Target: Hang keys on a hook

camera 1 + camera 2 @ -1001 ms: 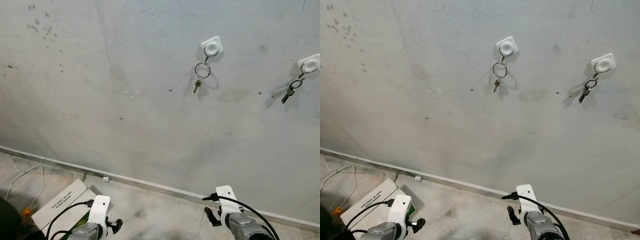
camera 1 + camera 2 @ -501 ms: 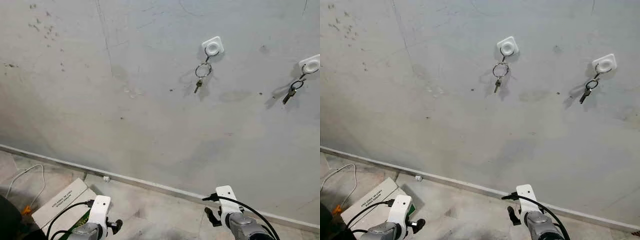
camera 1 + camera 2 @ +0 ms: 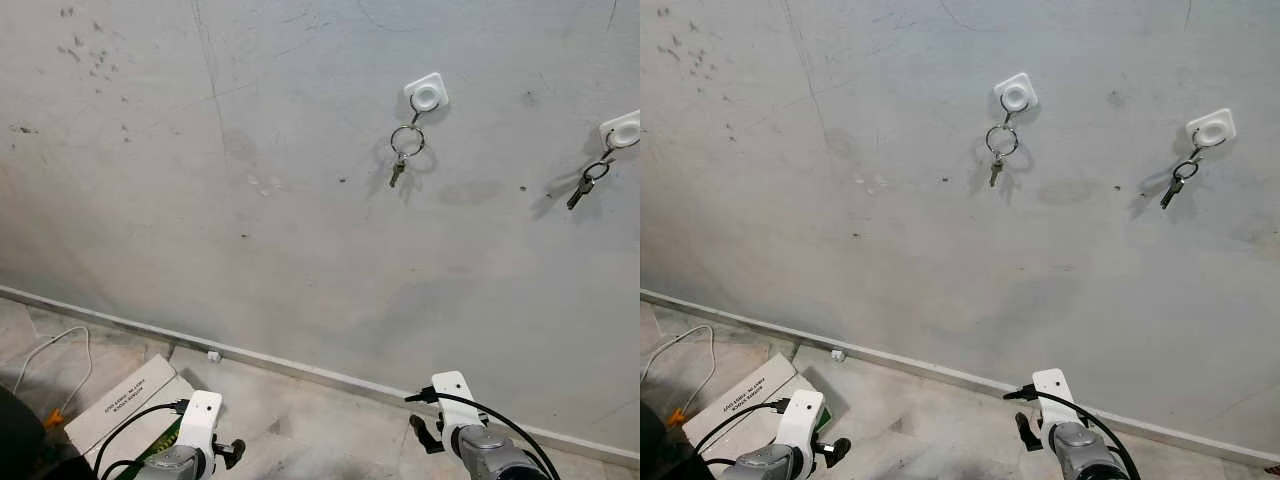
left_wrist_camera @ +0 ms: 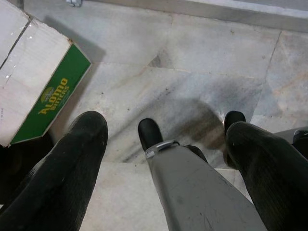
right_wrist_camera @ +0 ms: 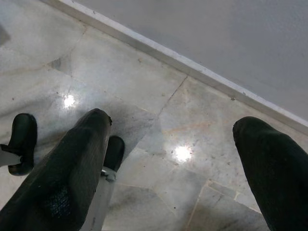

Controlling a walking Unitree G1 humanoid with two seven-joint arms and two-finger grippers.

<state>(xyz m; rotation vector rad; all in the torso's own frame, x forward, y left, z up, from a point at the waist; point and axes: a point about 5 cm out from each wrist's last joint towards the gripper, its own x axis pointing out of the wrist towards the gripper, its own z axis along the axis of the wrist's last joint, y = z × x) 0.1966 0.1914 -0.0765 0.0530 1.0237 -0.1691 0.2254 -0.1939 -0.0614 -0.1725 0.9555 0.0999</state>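
Keys on a ring point(image 3: 403, 152) hang from the white wall hook point(image 3: 426, 93), upper right of the frame. Left gripper point(image 4: 163, 144) and right gripper point(image 5: 178, 144) both hang low over the floor, fingers spread, holding nothing.

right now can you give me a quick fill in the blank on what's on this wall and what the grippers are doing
1. The number of white hooks on the wall is ____.
2. Each hook holds a set of ____.
3. The left gripper and the right gripper are both open and hold ____.
4. The box lies on the ____.

Missing words: two; keys; nothing; floor
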